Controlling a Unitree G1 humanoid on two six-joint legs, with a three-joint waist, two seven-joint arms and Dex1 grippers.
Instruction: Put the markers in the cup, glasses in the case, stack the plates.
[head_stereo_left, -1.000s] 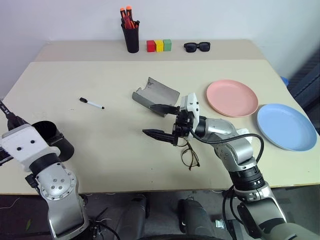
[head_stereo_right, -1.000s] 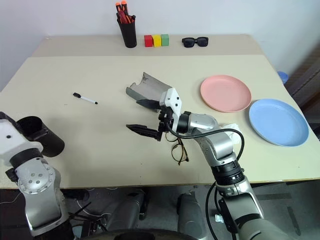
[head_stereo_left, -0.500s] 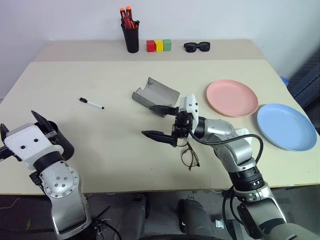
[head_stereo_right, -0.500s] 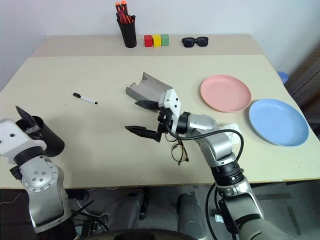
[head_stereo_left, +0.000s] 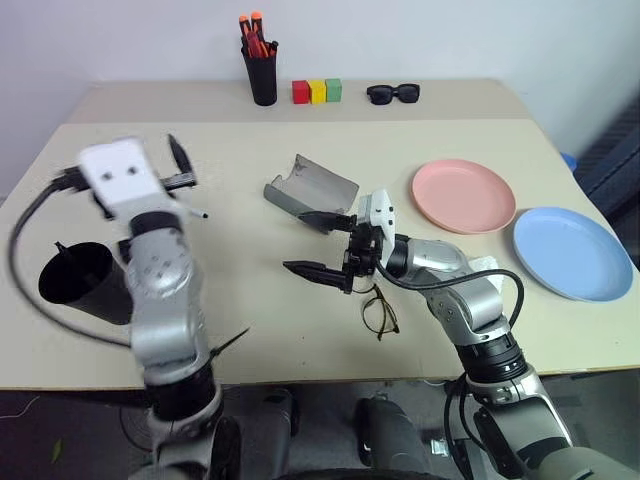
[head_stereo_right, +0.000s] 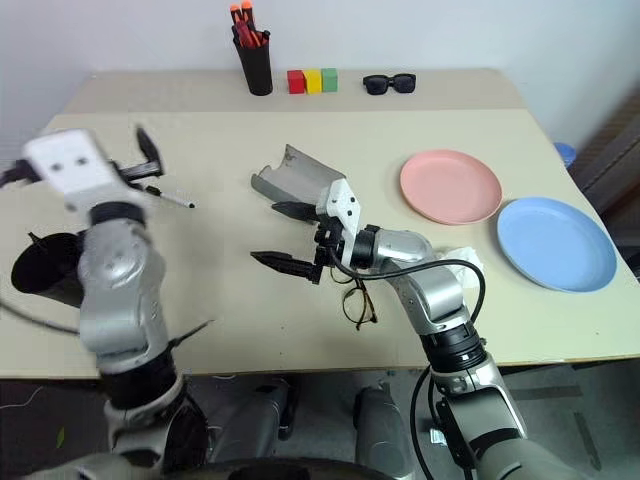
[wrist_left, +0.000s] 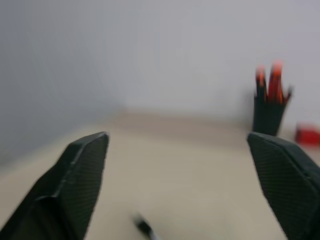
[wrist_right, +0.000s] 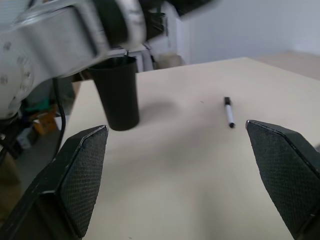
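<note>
My left gripper is open and raised over the table's left side, above the white marker, whose far end my arm hides. The black cup stands by the left edge, below and behind that gripper and free of it. My right gripper is open and empty, pointing left. It hovers in front of the open grey case and just left of the glasses, which lie on the table. A pink plate and a blue plate lie side by side at the right.
At the back stand a black holder with orange-capped pens, a row of coloured blocks and black sunglasses. Bare tabletop lies between the cup and the case.
My left gripper has opened, come off the cup and swung up and forward over the marker. The cup stays by the left edge. The right arm has not moved.
</note>
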